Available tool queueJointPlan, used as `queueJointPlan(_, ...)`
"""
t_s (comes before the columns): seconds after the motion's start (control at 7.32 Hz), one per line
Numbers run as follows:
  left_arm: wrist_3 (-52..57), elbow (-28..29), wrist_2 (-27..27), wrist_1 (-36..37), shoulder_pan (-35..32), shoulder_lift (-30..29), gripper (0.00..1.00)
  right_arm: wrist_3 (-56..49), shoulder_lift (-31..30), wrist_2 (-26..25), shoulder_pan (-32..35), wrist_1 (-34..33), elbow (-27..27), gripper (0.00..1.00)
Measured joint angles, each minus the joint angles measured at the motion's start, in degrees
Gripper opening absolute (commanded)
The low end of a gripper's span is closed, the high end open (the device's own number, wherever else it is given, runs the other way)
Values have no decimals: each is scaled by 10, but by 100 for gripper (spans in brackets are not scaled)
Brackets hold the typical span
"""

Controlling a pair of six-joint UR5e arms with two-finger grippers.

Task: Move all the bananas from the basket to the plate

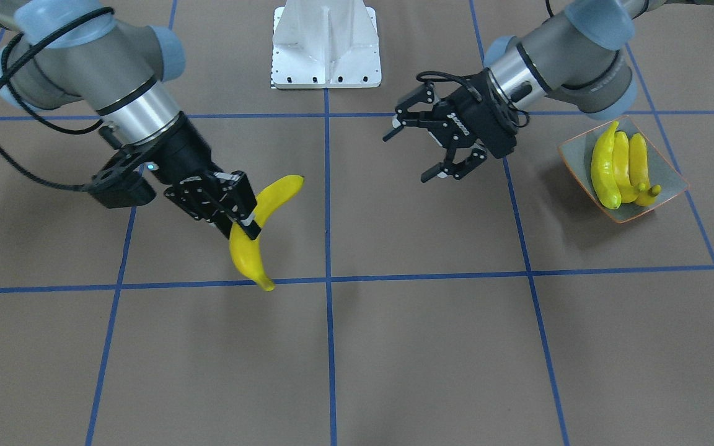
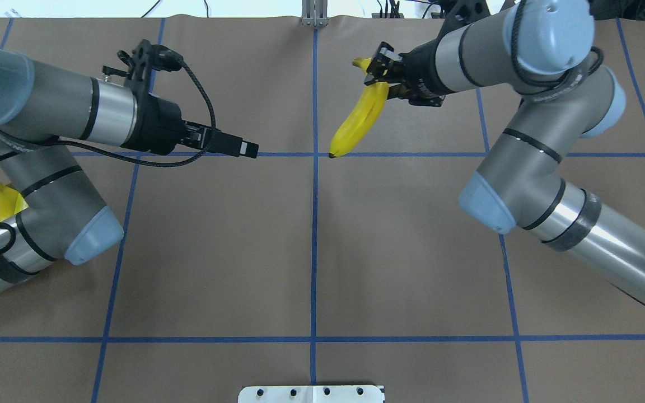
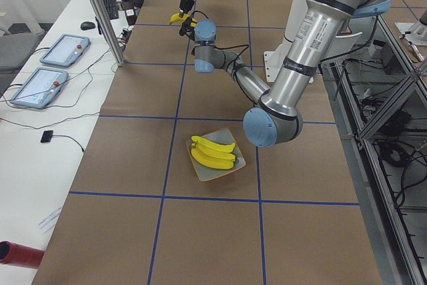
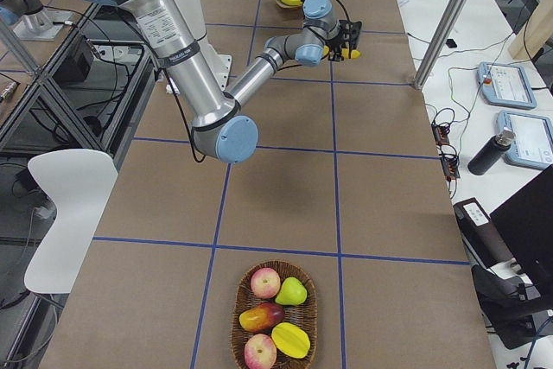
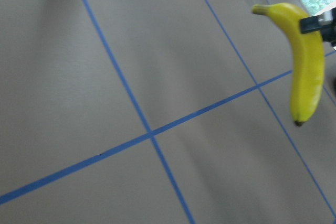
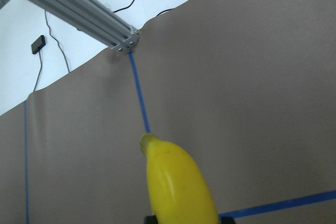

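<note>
One yellow banana (image 1: 270, 198) hangs above the table with my right gripper (image 1: 245, 220) shut around its middle; it also shows as the banana (image 2: 359, 120) in the overhead view, the banana (image 5: 307, 72) and the banana (image 6: 176, 187). Three more bananas (image 1: 620, 164) lie side by side in the square grey-green plate (image 1: 670, 174) with the orange rim. My left gripper (image 1: 408, 158) is open and empty, hovering between the plate and the held banana. The basket (image 4: 244, 287) sits at the table's far right end with no banana in it.
The basket holds apples, a green pear and a yellow-orange fruit. A white robot base (image 1: 326, 46) stands at the table's robot-side edge. Blue tape lines grid the brown table. My left arm's elbow (image 2: 84, 238) covers part of the plate in the overhead view.
</note>
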Motion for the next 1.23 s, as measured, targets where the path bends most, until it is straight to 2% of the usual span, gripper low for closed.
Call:
queueJointPlan(0.27, -8, -4, 1, -4, 23, -18, 100, 28, 28, -46, -42, -3, 1, 0)
queueJointPlan(1.09, -7, -4, 3, -5, 29, -21, 100, 36, 39, -55, -74, -5, 25, 0)
queueJointPlan(1.23, -7, -5, 3, -5, 29, -22, 87, 36, 39, -55, -76, -8, 33, 0)
